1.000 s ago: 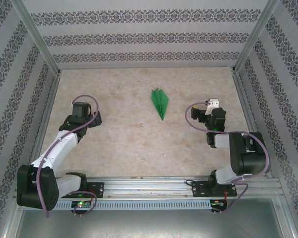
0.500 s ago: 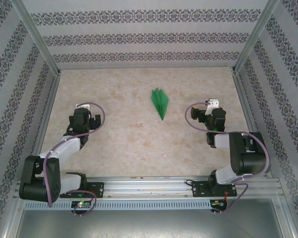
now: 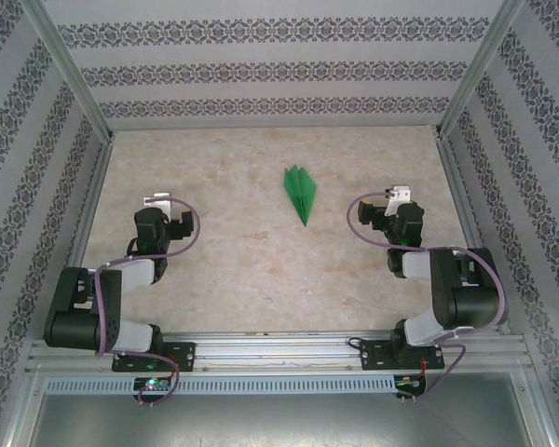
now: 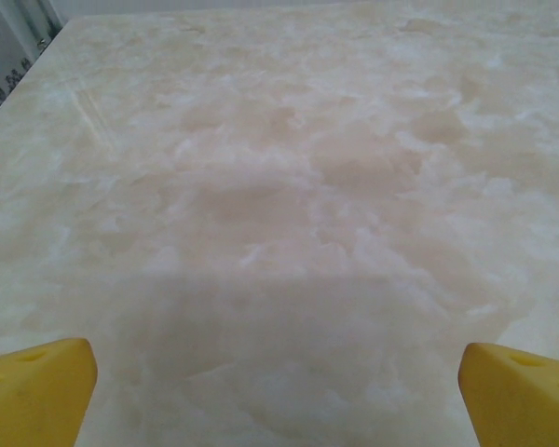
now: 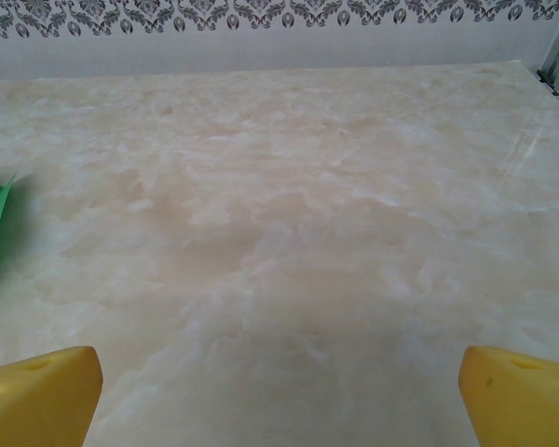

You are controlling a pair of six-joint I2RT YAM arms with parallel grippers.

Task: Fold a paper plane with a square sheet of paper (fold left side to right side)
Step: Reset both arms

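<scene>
**Both grippers wide and empty, the folded plane lying between them**

The left gripper (image 3: 156, 201) is opened wide and holds nothing. In its wrist view the two yellow fingertips (image 4: 33, 389) stand at the lower corners, with the pale marbled table between them. Compared with one second ago, the left arm has changed its shape, and its elbow has shifted inward, away from the near left corner. The gripper itself has stayed at almost the same spot near the left side of the table. The right gripper (image 3: 398, 196) is also opened wide and empty, its yellow fingertips (image 5: 517, 391) well apart. It has not moved since the earlier pictures.

The paper plane (image 3: 300, 193) lies flat on the table (image 3: 242, 270), in the far middle part. It is between the two grippers and apart from both, somewhat nearer to the right one. Its sharp point is directed to the near side, its wider tail to the far side. It has not shifted. A green corner of it shows at the left edge of the right wrist view.

Patterned walls (image 3: 261, 74) stand around the table, and an aluminium rail (image 3: 279, 346) carries the arm bases at the near edge.
</scene>
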